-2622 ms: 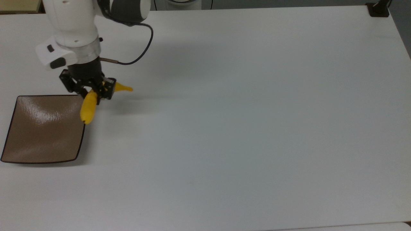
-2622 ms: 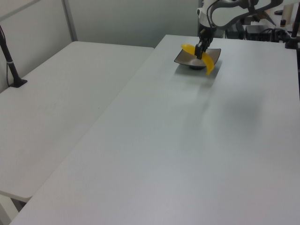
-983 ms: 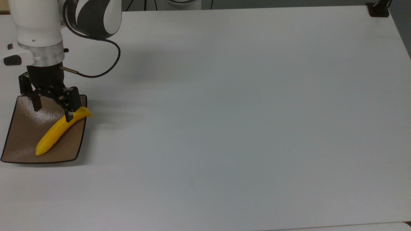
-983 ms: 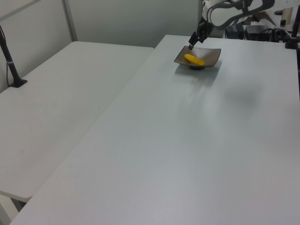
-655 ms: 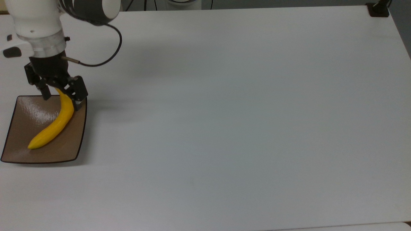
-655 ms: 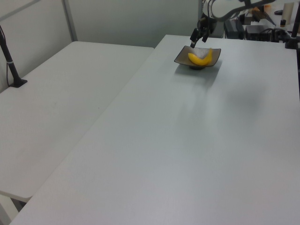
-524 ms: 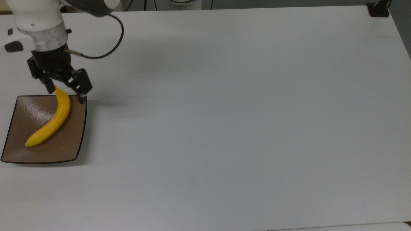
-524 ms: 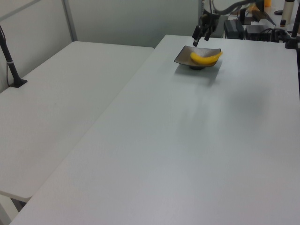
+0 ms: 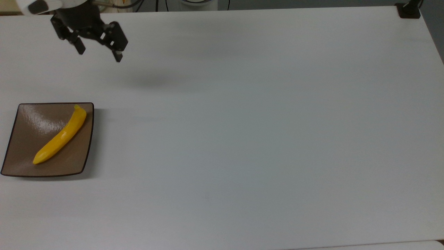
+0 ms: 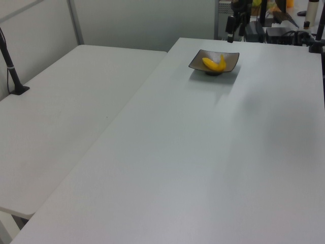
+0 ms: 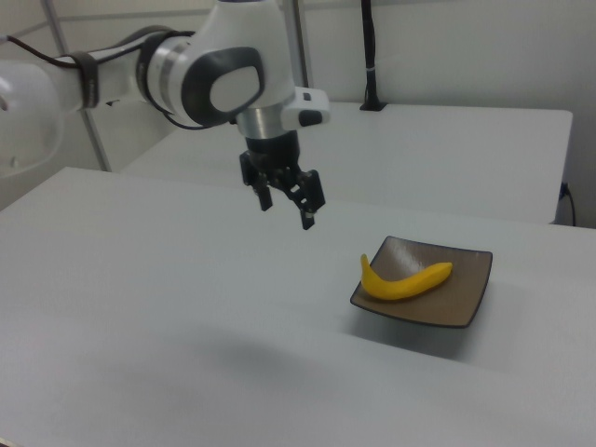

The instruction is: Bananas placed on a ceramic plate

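A yellow banana lies diagonally on the brown square ceramic plate at the top view's left edge. The banana rests free on the plate in the right view, and the banana sits in the plate at the far end of the table in the left view. My gripper hangs open and empty in the air, well up the top view from the plate. In the right view the gripper is raised to the left of the plate.
The white table stretches wide to the top view's right. A black mount sits at its far right corner. A second white table stands on the left view's left, with a black post on it.
My gripper held the banana over the plate's edge, let it go onto the plate, then rose and drew away. The banana rocked and settled diagonally on the plate.
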